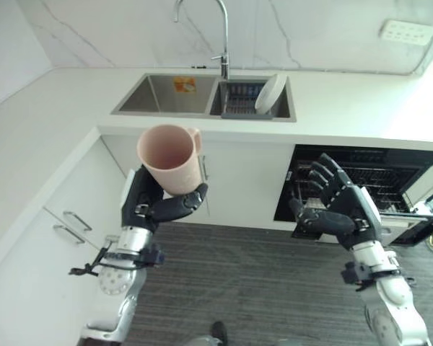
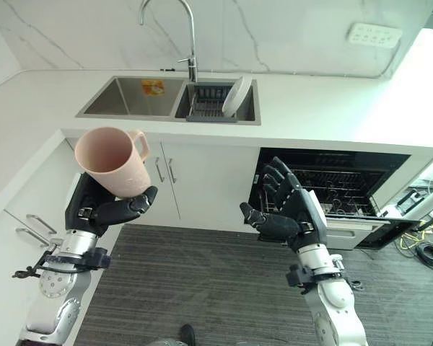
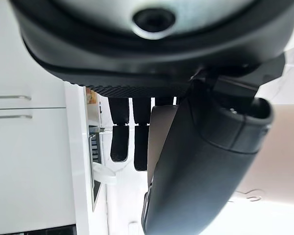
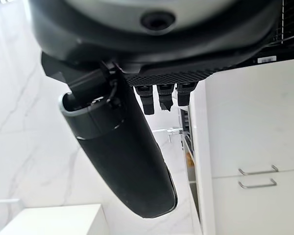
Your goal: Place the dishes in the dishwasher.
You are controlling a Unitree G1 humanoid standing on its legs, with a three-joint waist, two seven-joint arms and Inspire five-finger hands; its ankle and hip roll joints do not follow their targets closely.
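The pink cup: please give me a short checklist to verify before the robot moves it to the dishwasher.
1. Pink cup held by the left hand, fingers curled round its base: ok.
2. Cup upright, opening up: ok.
3. Cup empty: seems so.
4. Dishwasher open, rack showing: ok.
5. Right hand open and holding nothing, in front of the dishwasher: ok.
6. White plate remains in the sink rack: not ok, not yet loaded.

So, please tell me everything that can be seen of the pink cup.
The pink cup is a matte mug with a raised design, plastic or ceramic by its look, with one handle on its right side. It seems empty. It is tilted, mouth toward the camera, held in the air before the cabinets by the left hand, whose fingers curl around its base.
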